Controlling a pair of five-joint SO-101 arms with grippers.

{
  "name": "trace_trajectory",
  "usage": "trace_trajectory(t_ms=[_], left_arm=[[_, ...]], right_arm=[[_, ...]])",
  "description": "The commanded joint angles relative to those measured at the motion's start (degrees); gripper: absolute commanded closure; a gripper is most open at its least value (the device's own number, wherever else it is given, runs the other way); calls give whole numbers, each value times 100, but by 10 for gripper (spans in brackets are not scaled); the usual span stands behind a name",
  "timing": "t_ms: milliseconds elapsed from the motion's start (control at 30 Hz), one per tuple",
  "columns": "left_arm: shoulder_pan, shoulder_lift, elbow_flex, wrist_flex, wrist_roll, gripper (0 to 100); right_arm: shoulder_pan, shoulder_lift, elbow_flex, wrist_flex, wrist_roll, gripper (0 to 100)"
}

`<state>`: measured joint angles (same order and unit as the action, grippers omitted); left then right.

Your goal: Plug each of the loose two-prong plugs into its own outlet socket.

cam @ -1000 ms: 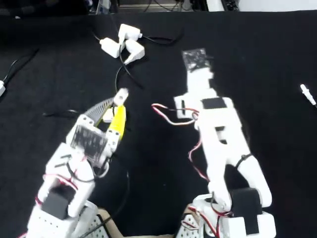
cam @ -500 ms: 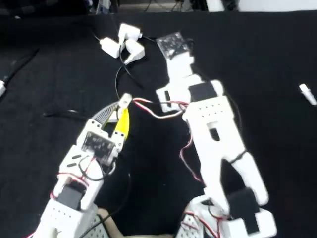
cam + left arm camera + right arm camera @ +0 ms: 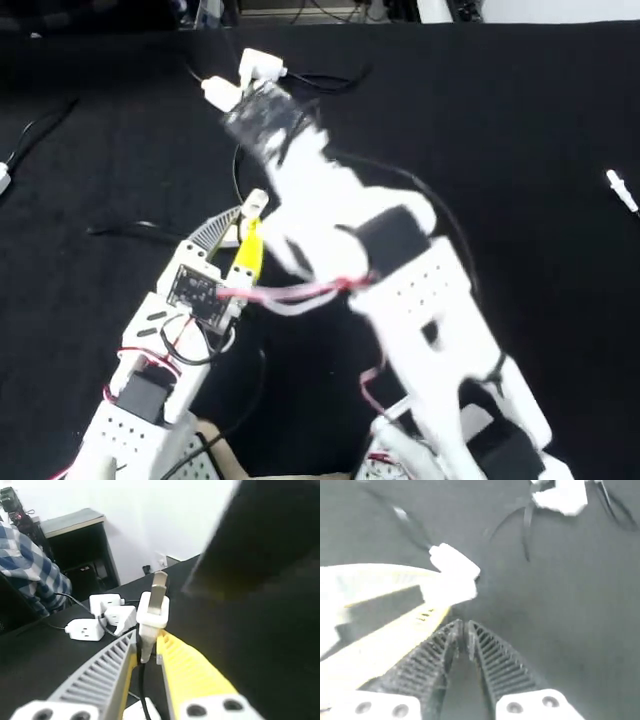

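Observation:
My left gripper [image 3: 248, 218] sits left of the table's middle, shut on a white two-prong plug [image 3: 255, 203]. In the left wrist view the plug [image 3: 152, 615] stands prongs-up between the grey finger [image 3: 107, 665] and the yellow finger [image 3: 185, 665]. A cluster of white outlet sockets [image 3: 245, 75] lies at the far edge of the black table; the same sockets [image 3: 107, 616] lie beyond the plug. My right gripper [image 3: 262, 122] hangs blurred nearer to me than that cluster. Its black fingers [image 3: 485, 650] are shut on nothing, just above the held plug [image 3: 454, 572].
A loose white plug [image 3: 621, 189] lies near the right edge, and another white piece [image 3: 3, 176] at the left edge. Black cables [image 3: 120, 230] trail over the left half of the table. The right arm's body [image 3: 420, 300] crosses the middle.
The right arm has swung left across the table, from right of the middle to the held plug. The left gripper has shifted slightly, still holding the plug.

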<state>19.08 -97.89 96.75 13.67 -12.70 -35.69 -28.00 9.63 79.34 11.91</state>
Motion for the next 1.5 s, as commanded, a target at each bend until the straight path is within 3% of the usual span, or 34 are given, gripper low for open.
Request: trace_trajectory(t_ms=[0,267,533,700,900,1467], left_arm=[[277,-26,110,176,-18,972],[338,-26,110,237,-26,972],[312,-35,4,255,-26,972],[40,-35,-470,826,18,972],[189,-35,-673,1169,18,972],[233,-35,-321,589,18,972]], right_arm=[[-466,-347,48,-88,132,971],[-448,-418,84,-114,141,971],[404,-409,602,-703,229,971],[686,-409,1103,-1275,413,971],[695,-400,1244,-1433,413,971],[44,-769,664,-571,369,986]])
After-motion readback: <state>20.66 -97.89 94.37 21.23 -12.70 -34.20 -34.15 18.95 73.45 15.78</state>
